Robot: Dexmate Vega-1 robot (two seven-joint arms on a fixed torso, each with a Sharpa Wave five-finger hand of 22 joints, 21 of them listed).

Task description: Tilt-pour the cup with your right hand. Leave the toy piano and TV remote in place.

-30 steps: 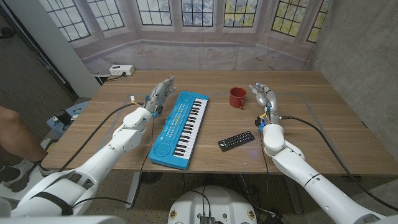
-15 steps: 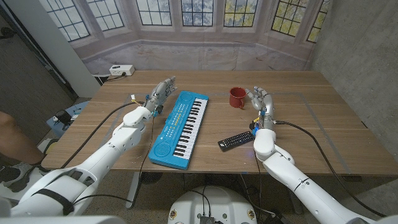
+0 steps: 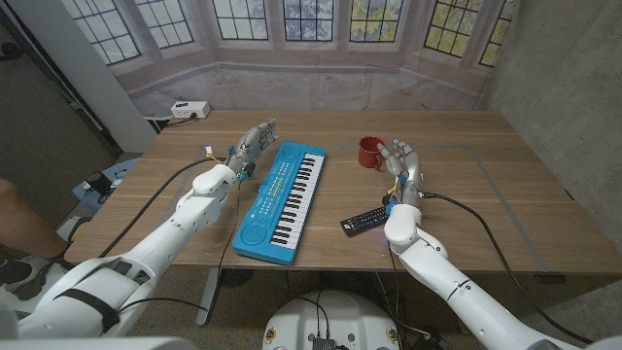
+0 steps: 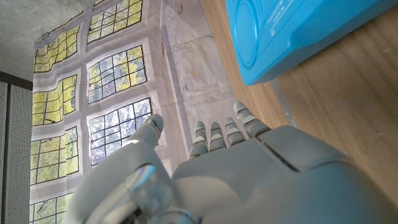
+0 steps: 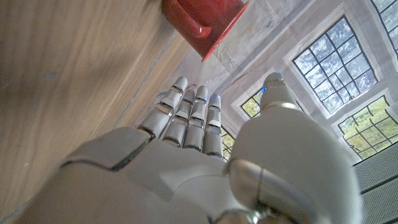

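While the red cup [image 3: 370,152] stands upright on the worktop [image 3: 505,185], a little right of centre and toward the far side, the right hand [image 3: 401,162] is just beside it on the right, fingers spread and reaching up with nothing between them; whether a fingertip touches the cup cannot be told. From the right wrist camera the cup [image 5: 201,18] shows with its handle toward the hand [image 5: 205,155], apart from the fingertips [image 5: 196,99]. Nearer than the hand lies the black remote [image 3: 368,220], set at a slant close to the right forearm. Left of the cup, the blue toy piano [image 3: 283,199] stretches from the near edge toward the far side, angled slightly. Just left of the piano's far end stands the left hand [image 3: 250,145], fingers extended and apart, holding nothing; the left wrist camera shows that hand [image 4: 211,174] beside a corner of the piano [image 4: 298,31].
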